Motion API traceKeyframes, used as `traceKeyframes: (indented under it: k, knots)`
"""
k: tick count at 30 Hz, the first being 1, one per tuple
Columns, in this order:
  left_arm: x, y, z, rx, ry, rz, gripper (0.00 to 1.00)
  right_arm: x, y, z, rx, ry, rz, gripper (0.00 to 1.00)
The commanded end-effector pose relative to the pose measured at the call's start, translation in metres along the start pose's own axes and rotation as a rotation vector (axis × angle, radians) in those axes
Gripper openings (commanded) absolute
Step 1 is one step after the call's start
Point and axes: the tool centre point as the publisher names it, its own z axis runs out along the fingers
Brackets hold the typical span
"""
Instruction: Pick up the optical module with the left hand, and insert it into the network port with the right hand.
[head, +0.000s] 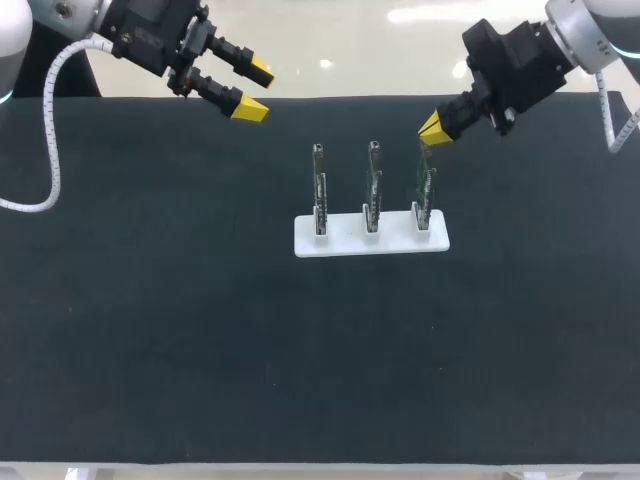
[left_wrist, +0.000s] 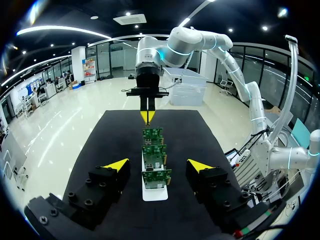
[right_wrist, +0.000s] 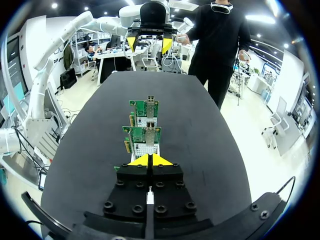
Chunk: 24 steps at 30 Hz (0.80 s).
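A black worktop (head: 150, 350) fills most of the head view. The left arm (head: 140, 35) comes in over its far left corner and the right arm (head: 530, 60) over its far right.

Near the middle of the worktop lies a white base (head: 345, 238). Three green boards stand upright in it in a row: the left board (head: 319, 190), the middle board (head: 373, 185) and the right board (head: 425, 185).

The left gripper (head: 256, 90) hangs above the far left of the worktop, well apart from the boards. Its yellow fingers are spread wide with nothing between them, and the left wrist view looks down the row through the gap.

The right gripper (head: 435, 130) sits at the top of the right board, its tips pressed together. Whether they pinch anything cannot be told.

A silver network port (right_wrist: 149, 135) tops the middle board. The optical module cannot be told apart from these metal parts.
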Motion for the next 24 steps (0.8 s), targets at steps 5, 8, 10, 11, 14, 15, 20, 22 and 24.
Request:
traceKeyframes:
  k: [5, 8, 10, 11, 14, 15, 20, 22, 24]
  knots:
    - [-0.001, 0.001, 0.0, 0.002, 0.004, -0.001, 1.0, -0.016, -0.001, -0.028, 0.014, -0.009, 0.012, 0.0]
    - [-0.001, 0.001, 0.0, 0.002, 0.004, -0.001, 1.0, -0.02, -0.007, -0.037, 0.031, 0.001, 0.02, 0.0]
    - [-0.001, 0.001, 0.0, 0.002, 0.004, -0.001, 1.0, -0.022, -0.012, -0.04, 0.041, -0.003, 0.026, 0.0]
    - [-0.001, 0.001, 0.0, 0.002, 0.004, -0.001, 1.0, -0.023, -0.014, -0.041, 0.047, 0.006, 0.028, 0.0]
    - [-0.001, 0.001, 0.0, 0.002, 0.004, -0.001, 1.0, -0.025, -0.019, -0.042, 0.051, 0.007, 0.031, 0.0]
    - [-0.001, 0.001, 0.0, 0.002, 0.004, -0.001, 1.0, -0.026, -0.02, -0.042, 0.052, 0.008, 0.031, 0.0]
    - [-0.001, 0.001, 0.0, 0.002, 0.004, -0.001, 1.0, -0.034, -0.025, -0.041, 0.074, 0.015, 0.027, 1.0]
    - [-0.001, 0.001, 0.0, 0.002, 0.004, -0.001, 1.0, -0.034, -0.025, -0.041, 0.074, 0.015, 0.027, 1.0]
    - [-0.001, 0.001, 0.0, 0.002, 0.004, -0.001, 1.0, -0.034, -0.025, -0.041, 0.074, 0.015, 0.027, 1.0]
